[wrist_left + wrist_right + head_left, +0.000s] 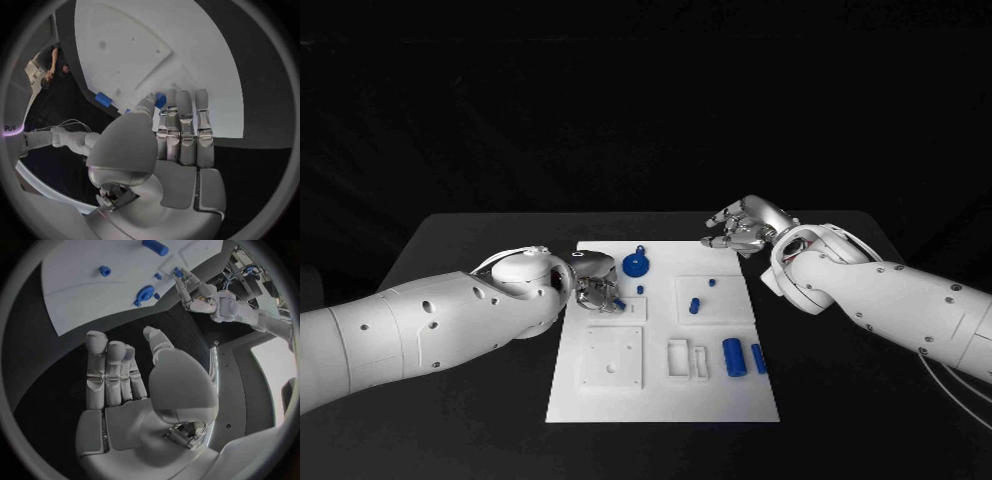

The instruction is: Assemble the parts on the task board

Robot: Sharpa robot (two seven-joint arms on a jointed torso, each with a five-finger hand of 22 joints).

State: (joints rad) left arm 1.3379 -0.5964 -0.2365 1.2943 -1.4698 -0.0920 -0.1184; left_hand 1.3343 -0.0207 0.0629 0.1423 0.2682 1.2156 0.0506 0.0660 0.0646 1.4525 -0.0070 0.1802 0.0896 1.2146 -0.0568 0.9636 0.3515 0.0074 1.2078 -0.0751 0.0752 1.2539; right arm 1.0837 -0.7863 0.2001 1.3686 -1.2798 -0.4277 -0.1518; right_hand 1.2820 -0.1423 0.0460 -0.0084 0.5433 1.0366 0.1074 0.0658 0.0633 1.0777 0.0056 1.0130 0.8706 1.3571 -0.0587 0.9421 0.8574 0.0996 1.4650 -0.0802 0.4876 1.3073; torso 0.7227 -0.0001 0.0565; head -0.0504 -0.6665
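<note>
The white task board (661, 385) lies in the middle of the black table. My left hand (596, 285) is low over the board's left part, and its thumb and a finger pinch a small blue part (161, 101), also seen as the blue part (177, 272) at its fingertips. Another small blue piece (103, 100) lies on the board beside the thumb. A round blue part (636, 264) sits just beyond the left hand. My right hand (744, 225) hovers above the board's far right corner, fingers (106, 370) partly curled, holding nothing.
Two small blue pieces (711, 283) (692, 303) stand in the board's far right block. Two blue cylinders (733, 357) (759, 358) lie near the right edge. A square plate with holes (613, 358) takes the near left. Black table (473, 230) surrounds the board.
</note>
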